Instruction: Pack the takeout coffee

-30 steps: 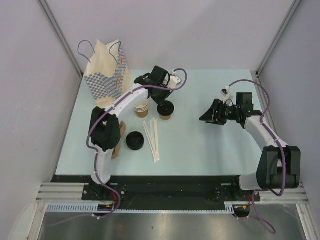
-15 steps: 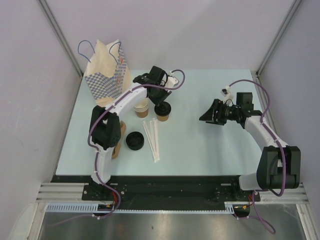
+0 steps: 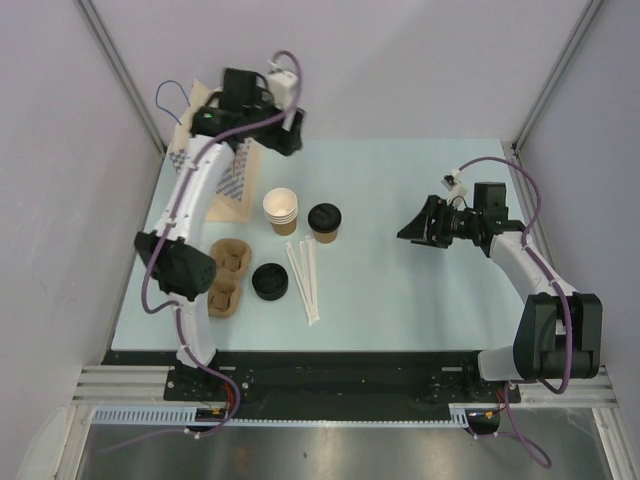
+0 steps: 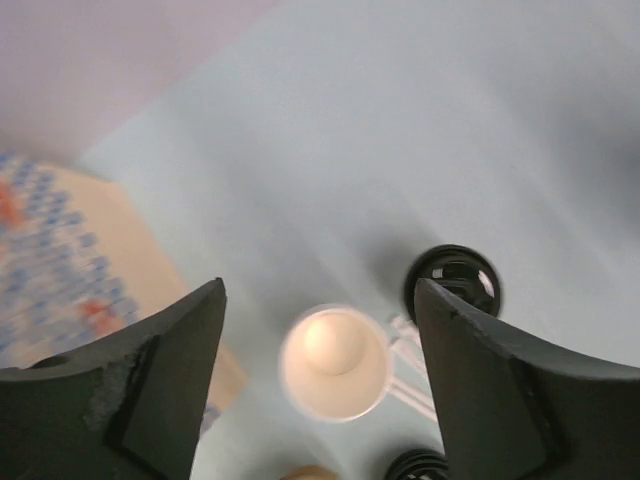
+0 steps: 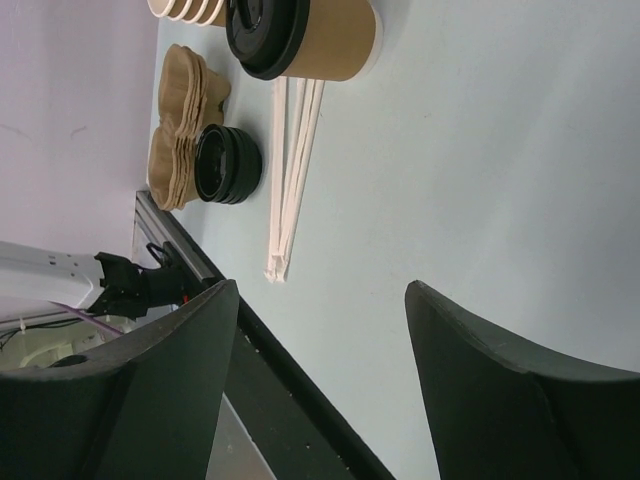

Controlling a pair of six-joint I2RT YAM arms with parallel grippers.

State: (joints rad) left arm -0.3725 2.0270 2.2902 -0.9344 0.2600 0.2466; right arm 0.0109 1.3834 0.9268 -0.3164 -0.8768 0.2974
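The takeout coffee (image 3: 324, 222), a tan cup with a black lid, stands upright on the table beside a stack of lidless cups (image 3: 282, 210). My left gripper (image 3: 284, 136) is raised high over the back of the table, open and empty, next to the paper bag (image 3: 205, 112). Looking down from the left wrist, the lidded coffee (image 4: 455, 280) and the open cup stack (image 4: 335, 362) lie far below the left gripper (image 4: 318, 290). My right gripper (image 3: 412, 228) hovers open to the right of the coffee (image 5: 310, 35), holding nothing.
Loose black lids (image 3: 269, 281) and brown cup carriers (image 3: 228, 275) sit at the front left. Wrapped straws (image 3: 305, 275) lie in front of the coffee. The checked bag (image 4: 60, 260) stands at the back left corner.
My left gripper has opened, moved away from the lidded coffee and swung up and back toward the bag. The coffee stays standing on the table. The right arm has barely moved.
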